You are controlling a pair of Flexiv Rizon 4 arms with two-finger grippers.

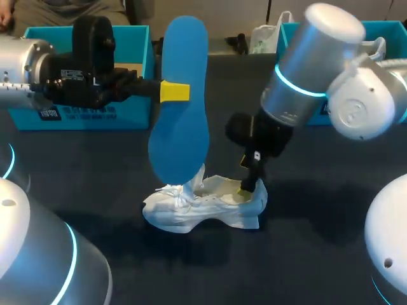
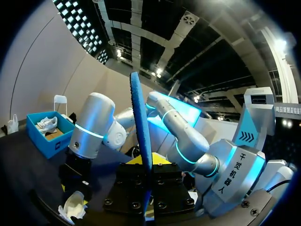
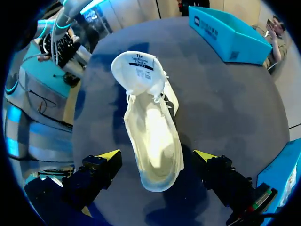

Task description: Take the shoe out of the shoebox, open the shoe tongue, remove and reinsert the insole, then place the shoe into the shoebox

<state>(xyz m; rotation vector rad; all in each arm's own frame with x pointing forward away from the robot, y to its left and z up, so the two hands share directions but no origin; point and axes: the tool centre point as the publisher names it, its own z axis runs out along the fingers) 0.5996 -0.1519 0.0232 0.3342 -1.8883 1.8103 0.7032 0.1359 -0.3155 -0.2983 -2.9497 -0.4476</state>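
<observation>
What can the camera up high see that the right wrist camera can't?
Only the head view shows the blue insole, held upright above the table in the left tool. Only the right wrist view looks straight down into the white shoe, with its tongue pulled open and the right tool open, one yellow tip on each side of the heel. Both show that shoe sitting on the dark table.

blue insole (image 2: 141, 127): stands up tall, thin edge showing, pinched between the black left fingers (image 2: 128, 186) | right arm (image 2: 91, 125): big, silver, points down, dark end just above white shoe (image 2: 73, 207) | white shoe: on dark worktop (image 2: 28, 169) | blue box (image 2: 49, 136): farther back, white stuff inside
</observation>
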